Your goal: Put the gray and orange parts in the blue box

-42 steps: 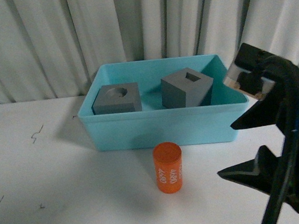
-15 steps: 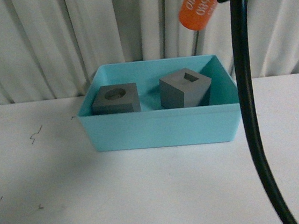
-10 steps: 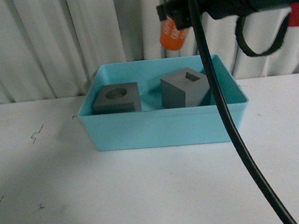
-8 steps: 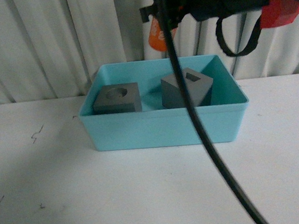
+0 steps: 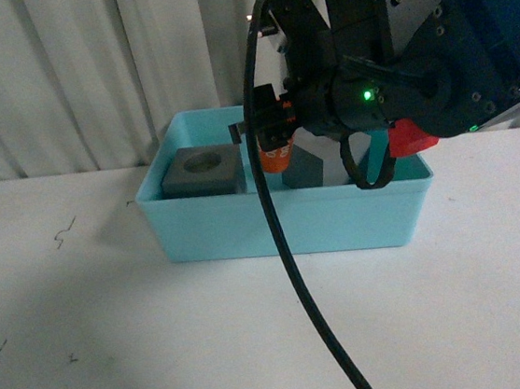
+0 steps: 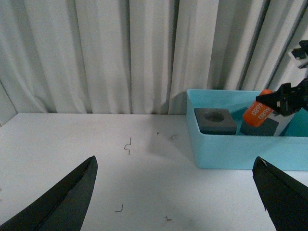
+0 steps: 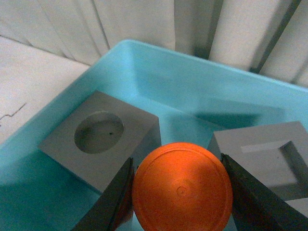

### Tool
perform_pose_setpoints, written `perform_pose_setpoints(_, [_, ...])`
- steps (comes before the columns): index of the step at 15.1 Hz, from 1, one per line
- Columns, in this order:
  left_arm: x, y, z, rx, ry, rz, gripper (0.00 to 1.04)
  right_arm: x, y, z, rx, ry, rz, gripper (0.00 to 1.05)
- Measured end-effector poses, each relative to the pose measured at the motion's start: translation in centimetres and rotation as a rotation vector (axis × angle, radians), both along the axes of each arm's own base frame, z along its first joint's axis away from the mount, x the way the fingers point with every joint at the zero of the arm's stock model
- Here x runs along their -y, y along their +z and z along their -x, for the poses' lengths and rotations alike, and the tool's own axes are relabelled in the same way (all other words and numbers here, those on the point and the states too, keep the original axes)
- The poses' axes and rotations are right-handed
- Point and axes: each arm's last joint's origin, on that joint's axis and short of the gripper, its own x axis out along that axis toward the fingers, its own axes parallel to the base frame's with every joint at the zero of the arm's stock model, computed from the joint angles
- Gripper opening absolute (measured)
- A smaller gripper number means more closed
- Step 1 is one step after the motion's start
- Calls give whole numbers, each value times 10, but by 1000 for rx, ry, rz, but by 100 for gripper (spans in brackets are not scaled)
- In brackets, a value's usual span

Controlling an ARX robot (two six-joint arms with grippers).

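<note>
My right gripper (image 5: 273, 141) is shut on the orange cylinder (image 5: 275, 158) and holds it above the inside of the blue box (image 5: 282, 222), between the two gray cubes. The right wrist view shows the cylinder's round end (image 7: 183, 187) clamped between both fingers, the round-recess cube (image 7: 98, 137) on one side, the square-recess cube (image 7: 269, 154) on the other. The round-recess cube (image 5: 201, 170) sits in the box's left part; the other cube is mostly hidden behind the arm. My left gripper (image 6: 178, 192) is open and empty over the table; the box (image 6: 240, 149) lies beyond one fingertip.
A black cable (image 5: 288, 276) hangs from the right arm across the front of the box. White curtains (image 5: 86, 73) hang behind the table. Small dark scraps (image 6: 127, 145) lie on the white tabletop left of the box.
The orange cylinder was lifted from the table in front of the box, carried high over it, and has come down to just above the gap between the cubes.
</note>
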Motion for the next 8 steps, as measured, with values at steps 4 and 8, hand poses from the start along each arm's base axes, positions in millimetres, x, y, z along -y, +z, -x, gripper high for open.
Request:
perform_pose_setpoints(4, [0, 0, 0, 0, 0, 0, 98, -5, -25, -6, -75, -20, 27, 48])
perform_pose_setpoints(8, [0, 0, 0, 0, 0, 0, 98, -10, -20, -16, -69, -26, 6, 48])
